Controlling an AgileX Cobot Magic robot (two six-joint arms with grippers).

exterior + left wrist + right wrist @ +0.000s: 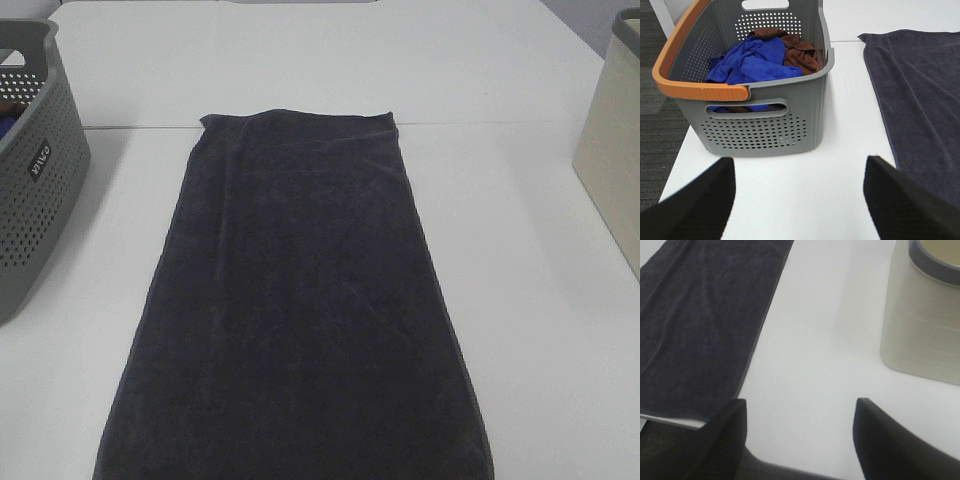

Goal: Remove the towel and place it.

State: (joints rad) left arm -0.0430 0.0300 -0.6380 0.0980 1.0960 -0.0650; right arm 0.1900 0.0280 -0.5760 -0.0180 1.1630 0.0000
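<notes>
1. The towel (300, 300) lies spread flat down the middle of the white bench (540, 330), long side running away from the near edge, its far end close to the seam between the two bench tops.
2. On the left, a grey perforated basket (35, 190) stands near the towel but apart from it, with bare bench between them.
3. From the left wrist view, the basket (765, 135) has an orange rim piece (695, 90); inside sit a crumpled blue cloth (750, 62) and a brown cloth (797, 50).
4. On the right, a beige bin (612, 170) with a grey rim stands well clear of the towel.
5. Left pincer (797, 200): fingers wide apart, nothing between them, hovering over bare bench between basket and towel (920, 100).
6. Right pincer (800, 440): fingers apart too, holding nothing, over the bench between the towel's edge (705, 325) and the bin (922, 325).
</notes>
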